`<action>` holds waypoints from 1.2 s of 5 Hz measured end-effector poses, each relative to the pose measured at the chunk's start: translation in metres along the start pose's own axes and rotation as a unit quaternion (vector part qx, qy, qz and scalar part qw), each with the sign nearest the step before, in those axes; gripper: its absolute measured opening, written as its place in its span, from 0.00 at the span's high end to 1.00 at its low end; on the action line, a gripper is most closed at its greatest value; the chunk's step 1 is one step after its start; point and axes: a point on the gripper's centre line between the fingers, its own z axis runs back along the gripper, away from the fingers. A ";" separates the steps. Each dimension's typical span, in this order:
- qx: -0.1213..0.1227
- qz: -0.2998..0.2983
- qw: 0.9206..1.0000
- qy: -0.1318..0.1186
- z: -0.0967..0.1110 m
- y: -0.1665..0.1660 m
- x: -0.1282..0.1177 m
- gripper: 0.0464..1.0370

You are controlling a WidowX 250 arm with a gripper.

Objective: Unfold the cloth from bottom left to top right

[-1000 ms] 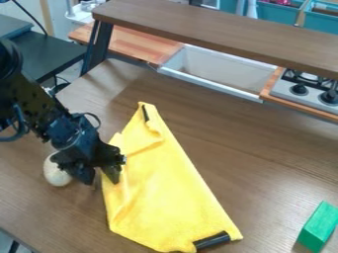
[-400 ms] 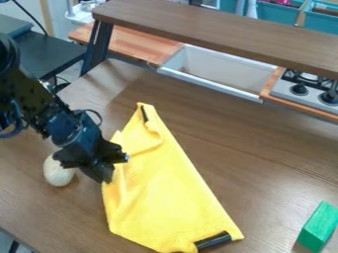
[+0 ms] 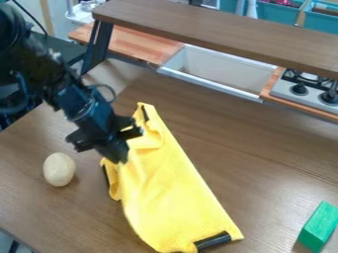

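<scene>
The yellow cloth point(image 3: 168, 197) lies folded on the brown table as a long slanted shape, narrow at the top and wider near the front. Dark strips mark its top tip, its bottom right corner and its left edge. Over the cloth's upper left part hangs the black gripper point(image 3: 117, 157), shut on the cloth's left edge, which is bunched and raised there. Some of the cloth behind the gripper is hidden.
A pale egg-like object point(image 3: 59, 169) rests on the table point(image 3: 264, 163) left of the cloth. At the lower right stands a green block point(image 3: 319, 226). Along the back are a raised shelf point(image 3: 218, 32), a white sink point(image 3: 221, 69) and a stove point(image 3: 307, 91).
The gripper first closed in on the cloth's left edge, then rose up and to the right. That edge has come along, drawing the lower left side inward and baring a dark strip.
</scene>
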 end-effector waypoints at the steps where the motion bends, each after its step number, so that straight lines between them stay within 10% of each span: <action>1: -0.005 0.022 1.000 0.006 0.001 -0.016 0.010 1.00; 6: -0.036 0.000 0.999 0.017 -0.030 -0.113 0.039 1.00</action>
